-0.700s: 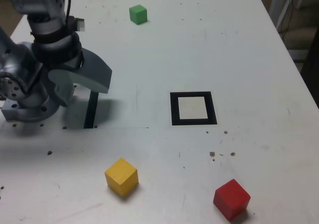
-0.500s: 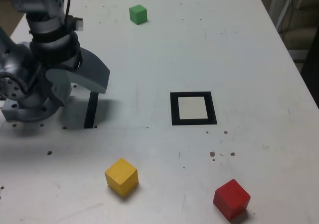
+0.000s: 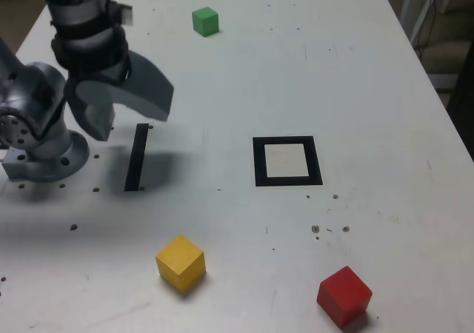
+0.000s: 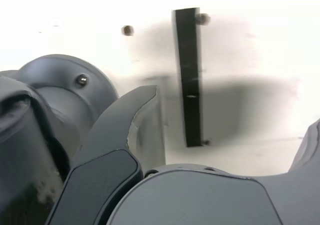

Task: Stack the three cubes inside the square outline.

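Note:
Three cubes lie apart on the white table. The green cube (image 3: 205,21) is at the far edge, the yellow cube (image 3: 180,263) near the front, and the red cube (image 3: 344,295) at the front toward the exterior view's right. The square outline (image 3: 259,161), a black border around a white centre, has nothing inside it. My gripper (image 3: 129,122) hangs open and holds nothing, above the table at the exterior view's left, far from every cube. In the wrist view my gripper (image 4: 230,115) shows wide jaws with a thin black strip on the table between them.
A thin black strip (image 3: 136,157) lies on the table just below the gripper, and the strip (image 4: 190,75) shows in the wrist view too. The arm's grey base (image 3: 37,148) stands at the exterior view's left edge. Small dark specks dot the tabletop.
The gripper has lifted and swung slightly toward the far side, uncovering the whole black strip. The cubes and the outline have not moved.

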`<state>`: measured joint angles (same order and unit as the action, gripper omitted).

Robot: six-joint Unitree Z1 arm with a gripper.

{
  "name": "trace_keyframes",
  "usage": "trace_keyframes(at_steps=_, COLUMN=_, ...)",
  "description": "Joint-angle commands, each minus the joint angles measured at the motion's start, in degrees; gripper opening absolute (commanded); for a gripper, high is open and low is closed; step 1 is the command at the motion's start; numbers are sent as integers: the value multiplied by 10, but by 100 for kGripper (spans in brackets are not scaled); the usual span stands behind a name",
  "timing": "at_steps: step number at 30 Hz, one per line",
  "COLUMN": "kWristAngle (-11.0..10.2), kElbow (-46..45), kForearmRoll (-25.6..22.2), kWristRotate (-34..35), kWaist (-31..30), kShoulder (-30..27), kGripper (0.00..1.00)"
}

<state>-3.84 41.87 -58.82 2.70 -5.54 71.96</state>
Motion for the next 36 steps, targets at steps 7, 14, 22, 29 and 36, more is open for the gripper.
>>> trace_keyframes(at_steps=7, kWristAngle=25, kElbow=96, kForearmRoll=-33, kWristRotate=1, kWaist=-37, kShoulder=66, kGripper=99)
trace_keyframes(at_steps=14, kWristAngle=29, kElbow=233, kForearmRoll=-92, kWristRotate=38, kWaist=-126, kShoulder=150, kGripper=99)
trace_keyframes(at_steps=22, kWristAngle=24, kElbow=393, kForearmRoll=-154, kWristRotate=89, kWaist=-230, kShoulder=251, kGripper=100)
trace_keyframes(at_steps=29, kWristAngle=21, kElbow=511, kForearmRoll=-210, kWristRotate=91, kWaist=-285, kShoulder=348, kGripper=99)
trace_keyframes(at_steps=36, kWristAngle=17, kElbow=620, kForearmRoll=-250, kWristRotate=44, kWaist=-316, kShoulder=435, kGripper=99)
